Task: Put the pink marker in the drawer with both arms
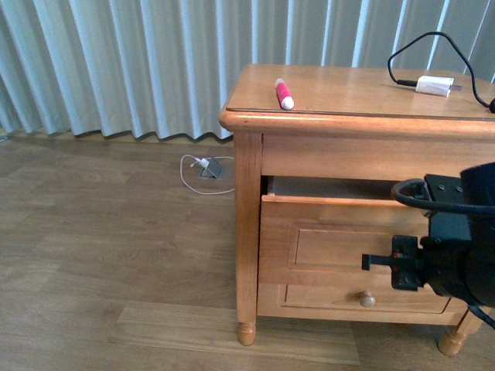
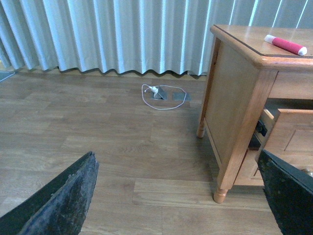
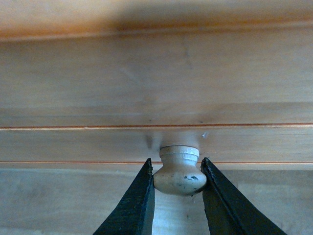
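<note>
The drawer (image 1: 340, 247) front is honey-coloured wood under a smooth satin varnish. Its knob (image 3: 179, 171) is pale with a dull finish, flecked with dark scuffs. The worktop (image 1: 348, 89) is the same wood, glossier. The pink marker (image 1: 284, 93), small in view, seems to be shiny plastic. The left gripper (image 2: 176, 155) has matt black, grainy fingers (image 2: 63, 200). The floor (image 1: 116, 232) is matt wood-grain planking, and the curtains (image 1: 116, 62) are pleated cloth.

A lived-in home room, bedroom-like: pale pleated curtains (image 1: 116, 62) hang to a wood-plank floor (image 1: 93, 255), beside a honey-coloured wooden bedside table (image 1: 348, 89) carrying a white charger (image 1: 433, 85) and its black cable (image 1: 435, 33).
</note>
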You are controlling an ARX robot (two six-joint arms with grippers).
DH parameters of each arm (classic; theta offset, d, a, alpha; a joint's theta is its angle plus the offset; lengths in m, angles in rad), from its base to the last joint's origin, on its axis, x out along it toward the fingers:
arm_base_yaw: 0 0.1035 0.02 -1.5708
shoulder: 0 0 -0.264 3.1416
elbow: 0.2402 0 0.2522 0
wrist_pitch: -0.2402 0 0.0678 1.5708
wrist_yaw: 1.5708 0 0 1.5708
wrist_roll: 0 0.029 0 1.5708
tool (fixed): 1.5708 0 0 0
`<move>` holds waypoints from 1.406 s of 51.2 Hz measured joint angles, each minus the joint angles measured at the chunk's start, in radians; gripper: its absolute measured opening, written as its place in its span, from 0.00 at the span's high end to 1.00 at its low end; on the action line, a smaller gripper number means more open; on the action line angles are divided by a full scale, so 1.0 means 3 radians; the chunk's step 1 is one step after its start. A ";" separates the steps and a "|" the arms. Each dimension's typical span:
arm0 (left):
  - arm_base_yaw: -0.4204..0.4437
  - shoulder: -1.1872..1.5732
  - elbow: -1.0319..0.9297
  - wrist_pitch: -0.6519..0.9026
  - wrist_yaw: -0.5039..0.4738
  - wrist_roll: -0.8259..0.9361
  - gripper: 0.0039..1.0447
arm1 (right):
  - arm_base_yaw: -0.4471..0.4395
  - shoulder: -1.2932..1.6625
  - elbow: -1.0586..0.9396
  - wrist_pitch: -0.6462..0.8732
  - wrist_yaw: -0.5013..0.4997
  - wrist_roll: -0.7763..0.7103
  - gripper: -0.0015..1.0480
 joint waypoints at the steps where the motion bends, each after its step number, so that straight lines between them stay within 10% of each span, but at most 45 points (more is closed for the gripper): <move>1: 0.0000 0.0000 0.0000 0.0000 0.0000 0.0000 0.05 | 0.0000 -0.0031 -0.0043 0.0008 -0.0010 0.0005 0.78; 18: 0.0000 0.0000 0.0000 0.0000 0.0000 0.0000 0.05 | 0.0015 -0.0918 -0.1261 0.0102 -0.0286 0.0095 0.76; 42: 0.0000 0.0000 0.0000 0.0000 0.0000 0.0000 0.05 | -0.0019 -0.3011 -0.1732 -0.1021 -0.0551 0.0210 0.06; 59: 0.0000 0.0000 0.0000 0.0000 0.0000 0.0000 0.05 | -0.0469 -0.4991 -0.1704 -0.2541 -0.0917 -0.0009 0.08; 72: 0.0000 0.0000 0.0000 0.0000 0.0000 0.0000 0.05 | -0.0618 -0.5186 -0.1696 -0.2767 -0.0880 -0.0116 0.08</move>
